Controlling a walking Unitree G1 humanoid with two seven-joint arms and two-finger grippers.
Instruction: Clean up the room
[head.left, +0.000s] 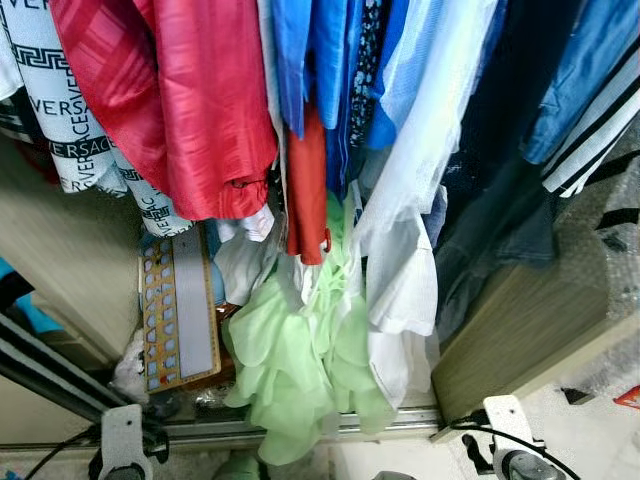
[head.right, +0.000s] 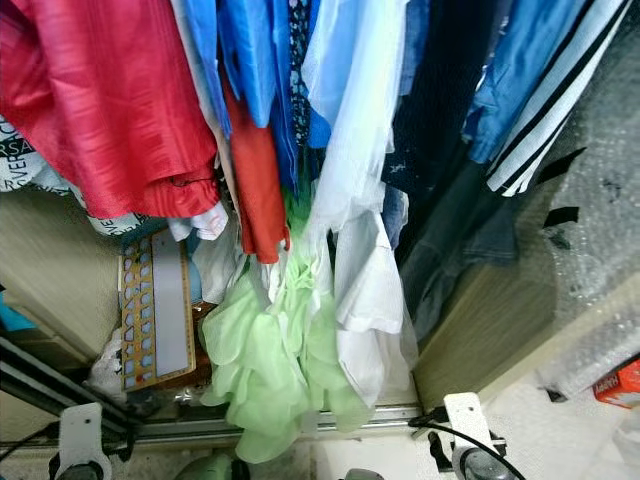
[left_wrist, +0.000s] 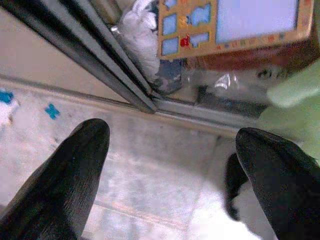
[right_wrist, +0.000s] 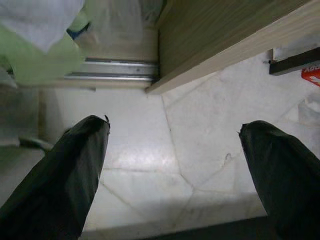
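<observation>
Left hand (left_wrist: 170, 185), fingers spread and empty, hangs over floor before the wardrobe track (left_wrist: 200, 107), perhaps readying for the green garment (head.left: 290, 370) spilling across it. Right hand (right_wrist: 172, 180), likewise spread and empty, hovers beside the track's wooden panel (right_wrist: 220, 35).
</observation>
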